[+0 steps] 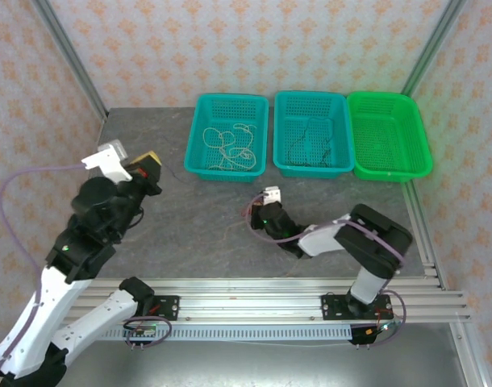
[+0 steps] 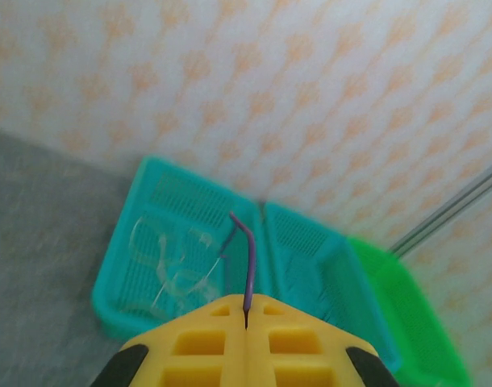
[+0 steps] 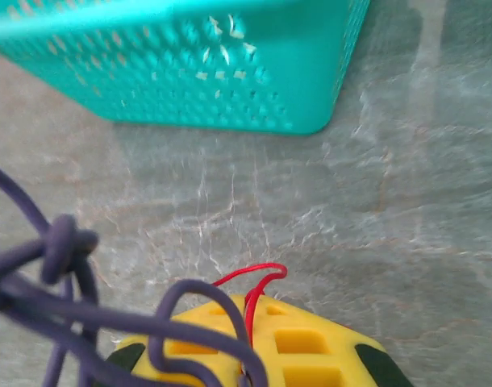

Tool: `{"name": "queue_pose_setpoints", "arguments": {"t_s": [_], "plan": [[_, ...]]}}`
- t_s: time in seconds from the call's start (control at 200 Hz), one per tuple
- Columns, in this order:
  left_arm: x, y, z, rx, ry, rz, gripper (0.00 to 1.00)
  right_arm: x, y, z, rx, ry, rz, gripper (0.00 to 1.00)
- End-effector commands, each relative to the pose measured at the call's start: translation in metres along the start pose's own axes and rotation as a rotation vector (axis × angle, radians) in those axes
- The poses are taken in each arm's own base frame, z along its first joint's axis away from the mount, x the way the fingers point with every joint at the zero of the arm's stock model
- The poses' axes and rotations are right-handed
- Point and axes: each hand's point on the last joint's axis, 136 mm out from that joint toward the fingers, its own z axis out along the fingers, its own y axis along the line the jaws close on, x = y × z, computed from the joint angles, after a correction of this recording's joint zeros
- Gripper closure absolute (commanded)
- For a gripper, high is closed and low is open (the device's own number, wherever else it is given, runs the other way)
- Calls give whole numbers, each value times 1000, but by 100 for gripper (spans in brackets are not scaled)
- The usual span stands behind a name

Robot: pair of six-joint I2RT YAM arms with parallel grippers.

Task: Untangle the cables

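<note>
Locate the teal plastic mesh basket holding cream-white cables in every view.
Top external: teal mesh basket, leftmost of three, back centre.
Left wrist: basket lower left.
Right wrist: probably the same basket, across the top.
Shared landmark: the cream-white cables inside it.

Bright, even overhead light; top view sharp, soft shadows on the bench [image 1: 206,234]. Left wrist view blurred in the background, but not the purple wire [image 2: 250,266] pinched in the left end effector [image 2: 246,318] at 6 o'clock. Right wrist view: red cable [image 3: 251,302] pinched in the right end effector [image 3: 246,322] fairly crisp, purple cords [image 3: 62,242] at 8 o'clock defocused.
</note>
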Motion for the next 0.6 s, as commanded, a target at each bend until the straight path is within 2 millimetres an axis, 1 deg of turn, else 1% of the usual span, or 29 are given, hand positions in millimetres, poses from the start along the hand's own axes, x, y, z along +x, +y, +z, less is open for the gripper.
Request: {"name": "queue_pose_setpoints", "arguments": {"t_s": [0.0, 0.045, 0.085, 0.145, 0.21, 0.26, 0.325, 0.36, 0.37, 0.385, 0.42, 0.475, 0.515, 0.596], "plan": [[72, 37, 19, -79, 166, -32, 100, -32, 13, -21, -98, -30, 57, 100], [99, 51, 25, -98, 212, -45, 100, -44, 17, -30, -123, -36, 39, 100], [118, 61, 28, -109, 236, -62, 100, -54, 21, -38, -141, -46, 13, 100], [142, 75, 31, -114, 252, -88, 94, -66, 25, -49, -162, -55, -23, 100], [161, 88, 33, -119, 256, -108, 90, -78, 31, -60, -188, -73, -54, 100], [172, 98, 33, -130, 261, -107, 85, -86, 35, -67, -208, -81, -73, 100], [183, 105, 32, -134, 275, -90, 77, -92, 39, -76, -232, -84, -99, 100], [187, 106, 31, -127, 284, -79, 73, -91, 40, -76, -236, -73, -114, 100], [188, 105, 31, -122, 287, -76, 71, -90, 41, -76, -238, -67, -117, 100], [188, 104, 31, -114, 290, -70, 69, -97, 43, -82, -250, -86, -117, 100], [189, 100, 31, -87, 300, -54, 66, -98, 45, -86, -260, -83, -127, 100], [186, 85, 31, -15, 311, -26, 64, -99, 50, -90, -282, -69, -143, 100], [182, 64, 31, 81, 325, 0, 63, -99, 52, -92, -295, -59, -150, 100], [174, 14, 27, 319, 353, 36, 59, -98, 55, -94, -311, -47, -152, 100]]}}
